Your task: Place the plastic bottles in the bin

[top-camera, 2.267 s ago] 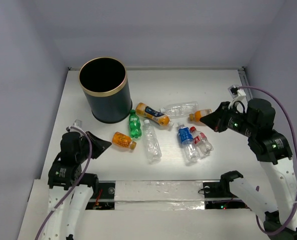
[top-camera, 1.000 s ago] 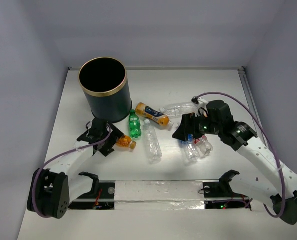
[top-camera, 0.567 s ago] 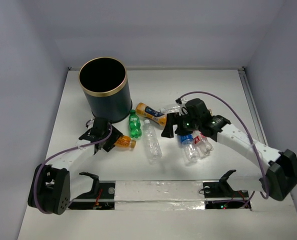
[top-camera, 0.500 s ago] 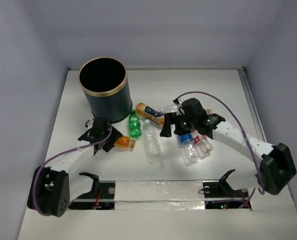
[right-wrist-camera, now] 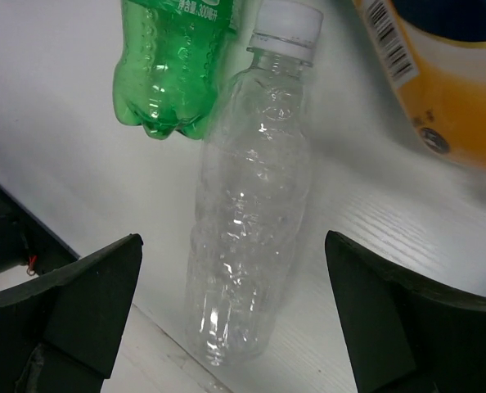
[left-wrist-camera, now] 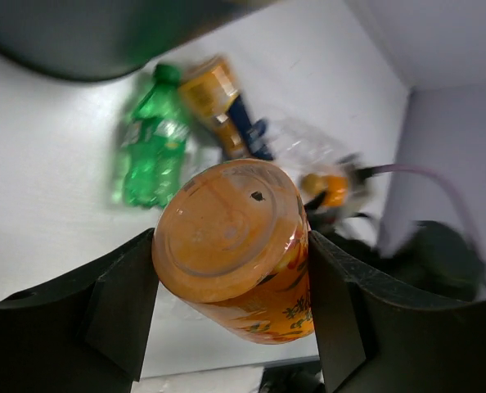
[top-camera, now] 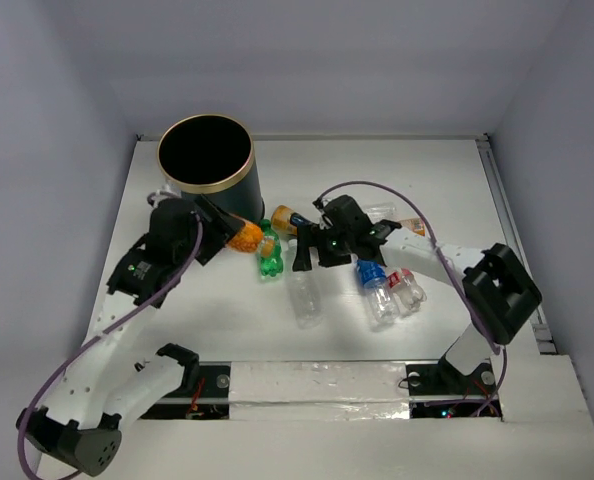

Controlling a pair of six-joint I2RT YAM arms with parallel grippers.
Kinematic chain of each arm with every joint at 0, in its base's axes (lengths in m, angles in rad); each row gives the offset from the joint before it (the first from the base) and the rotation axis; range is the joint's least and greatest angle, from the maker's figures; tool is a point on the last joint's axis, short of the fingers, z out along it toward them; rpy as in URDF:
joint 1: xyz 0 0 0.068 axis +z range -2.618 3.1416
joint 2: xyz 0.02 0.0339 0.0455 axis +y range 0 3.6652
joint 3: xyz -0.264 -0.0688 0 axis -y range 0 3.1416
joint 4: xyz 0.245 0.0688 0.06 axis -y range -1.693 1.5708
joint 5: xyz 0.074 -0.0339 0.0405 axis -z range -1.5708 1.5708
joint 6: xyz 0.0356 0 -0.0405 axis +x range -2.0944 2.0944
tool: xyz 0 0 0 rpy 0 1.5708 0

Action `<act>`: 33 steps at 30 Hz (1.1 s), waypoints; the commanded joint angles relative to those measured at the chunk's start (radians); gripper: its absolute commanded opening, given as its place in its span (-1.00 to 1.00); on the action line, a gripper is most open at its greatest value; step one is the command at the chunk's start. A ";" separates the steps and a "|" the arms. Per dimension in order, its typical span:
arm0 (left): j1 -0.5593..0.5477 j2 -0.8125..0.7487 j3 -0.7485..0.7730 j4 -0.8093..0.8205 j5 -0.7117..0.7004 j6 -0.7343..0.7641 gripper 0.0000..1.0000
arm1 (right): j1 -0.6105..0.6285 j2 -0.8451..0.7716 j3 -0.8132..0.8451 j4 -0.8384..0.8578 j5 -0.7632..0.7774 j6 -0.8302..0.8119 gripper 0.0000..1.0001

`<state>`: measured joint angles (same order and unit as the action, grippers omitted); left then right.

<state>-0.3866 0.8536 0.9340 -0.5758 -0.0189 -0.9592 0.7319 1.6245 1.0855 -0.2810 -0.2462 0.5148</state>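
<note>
Most of the job looks undone. The green bottle (top-camera: 268, 255), the clear bottle (right-wrist-camera: 247, 213) and several others lie on the surface (top-camera: 437, 180) near the bin (top-camera: 232, 200) (its dark inside shows nothing either way). The left claw (left-wrist-camera: 231, 270) is partly closed around an orange bottle (left-wrist-camera: 227, 237), held off the surface just beside the bin. The right claw (right-wrist-camera: 235, 299) gapes wide and empty, one finger on either side of the clear bottle, apparently not touching it.

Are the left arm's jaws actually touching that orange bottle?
Touching. The left wrist view shows both jaws pressed against the orange bottle on its two sides, with no gap.
</note>
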 commanded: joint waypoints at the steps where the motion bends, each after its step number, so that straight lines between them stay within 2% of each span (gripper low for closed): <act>1: -0.003 0.019 0.227 -0.094 -0.081 0.083 -0.28 | 0.031 0.060 0.040 0.086 0.004 0.051 0.96; 2: -0.003 0.066 0.355 -0.104 -0.098 0.105 -0.28 | 0.031 0.070 0.037 0.103 0.002 0.060 0.94; 4: -0.003 0.125 0.490 -0.137 -0.174 0.182 -0.27 | 0.040 0.087 0.018 0.121 0.007 0.083 0.94; 5: -0.003 0.189 0.620 -0.148 -0.208 0.209 -0.27 | 0.040 0.098 0.011 0.138 0.010 0.091 0.93; 6: 0.006 0.223 0.684 -0.159 -0.261 0.236 -0.27 | 0.040 0.101 0.004 0.146 0.019 0.100 0.92; 9: 0.055 0.344 0.851 -0.154 -0.296 0.321 -0.28 | 0.040 0.106 -0.027 0.167 0.039 0.102 0.87; 12: 0.135 0.447 0.916 -0.111 -0.279 0.367 -0.29 | 0.040 0.115 -0.050 0.177 0.044 0.100 0.80; 13: 0.152 0.494 0.930 -0.102 -0.283 0.384 -0.29 | 0.040 0.115 -0.065 0.186 0.048 0.100 0.69; 15: 0.175 0.535 0.939 -0.090 -0.311 0.407 -0.29 | 0.040 0.109 -0.081 0.190 0.064 0.103 0.62; 18: 0.175 0.604 0.956 -0.075 -0.366 0.441 -0.29 | 0.040 0.088 -0.116 0.197 0.065 0.106 0.37; 21: 0.184 0.647 0.953 -0.050 -0.415 0.471 -0.29 | 0.040 0.025 -0.139 0.195 0.065 0.110 0.24; 24: 0.184 0.676 0.941 -0.019 -0.441 0.499 -0.24 | 0.049 -0.087 -0.164 0.158 0.082 0.110 0.20; 26: 0.184 0.688 0.934 -0.003 -0.450 0.514 -0.02 | 0.049 -0.199 -0.167 0.111 0.090 0.110 0.19; 27: 0.184 0.690 0.927 0.004 -0.447 0.519 0.20 | 0.049 -0.237 -0.164 0.096 0.099 0.110 0.19; 28: 0.184 0.691 0.925 0.017 -0.441 0.522 0.57 | 0.049 -0.277 -0.148 0.077 0.107 0.110 0.18; 31: 0.184 0.694 0.930 0.028 -0.402 0.521 0.77 | 0.049 -0.388 -0.084 -0.003 0.142 0.094 0.17; 33: 0.184 0.691 0.943 0.028 -0.360 0.516 0.79 | 0.049 -0.417 0.023 -0.061 0.166 0.076 0.16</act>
<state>-0.2073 1.5845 1.8580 -0.6025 -0.4133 -0.4606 0.7738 1.2587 0.9779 -0.2871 -0.1394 0.6205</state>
